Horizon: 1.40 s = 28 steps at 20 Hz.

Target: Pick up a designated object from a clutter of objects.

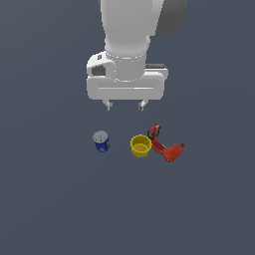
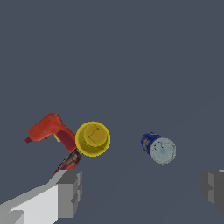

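Note:
The designated object, a small dark red and black block (image 1: 154, 131) (image 2: 70, 161), lies right beside the yellow cup (image 1: 141, 146) (image 2: 92, 138) and the orange-red drill-shaped object (image 1: 170, 151) (image 2: 49, 128). One gripper finger partly hides it in the wrist view. The blue can (image 1: 101, 141) (image 2: 158, 148) with a pale top stands apart, toward the exterior view's left. My gripper (image 1: 125, 105) (image 2: 142, 192) hangs open above the clutter of objects, holding nothing, its fingers (image 2: 70, 192) spread wide.
The items rest on a plain dark grey floor (image 1: 50, 199). The arm's white body (image 1: 127, 45) fills the upper middle of the exterior view.

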{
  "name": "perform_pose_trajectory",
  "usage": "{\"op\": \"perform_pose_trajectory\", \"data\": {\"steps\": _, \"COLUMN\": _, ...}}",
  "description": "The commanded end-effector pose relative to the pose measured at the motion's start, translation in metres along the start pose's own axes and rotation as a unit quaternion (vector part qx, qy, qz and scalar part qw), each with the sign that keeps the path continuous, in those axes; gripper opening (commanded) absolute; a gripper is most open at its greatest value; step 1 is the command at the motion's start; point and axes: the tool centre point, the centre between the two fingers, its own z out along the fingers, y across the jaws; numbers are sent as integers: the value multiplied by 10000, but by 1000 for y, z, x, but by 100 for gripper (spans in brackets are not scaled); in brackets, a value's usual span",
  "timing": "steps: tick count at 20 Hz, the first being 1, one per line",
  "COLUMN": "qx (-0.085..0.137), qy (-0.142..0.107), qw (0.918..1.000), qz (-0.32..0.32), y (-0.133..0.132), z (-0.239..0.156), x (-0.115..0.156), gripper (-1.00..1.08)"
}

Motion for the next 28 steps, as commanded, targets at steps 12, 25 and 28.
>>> {"op": "perform_pose_trajectory", "data": {"steps": 12, "qx": 109, "qy": 54, "qw": 9999, "qz": -56, "y": 2, "z": 0, "x": 3, "gripper": 100}}
{"op": "perform_pose_trajectory", "data": {"steps": 25, "qx": 89, "qy": 33, "qw": 9994, "qz": 345, "y": -13, "z": 22, "x": 0, "gripper": 100}}
{"op": "perform_pose_trajectory", "data": {"steps": 28, "qx": 82, "qy": 25, "qw": 9985, "qz": 547, "y": -21, "z": 33, "x": -2, "gripper": 100}}
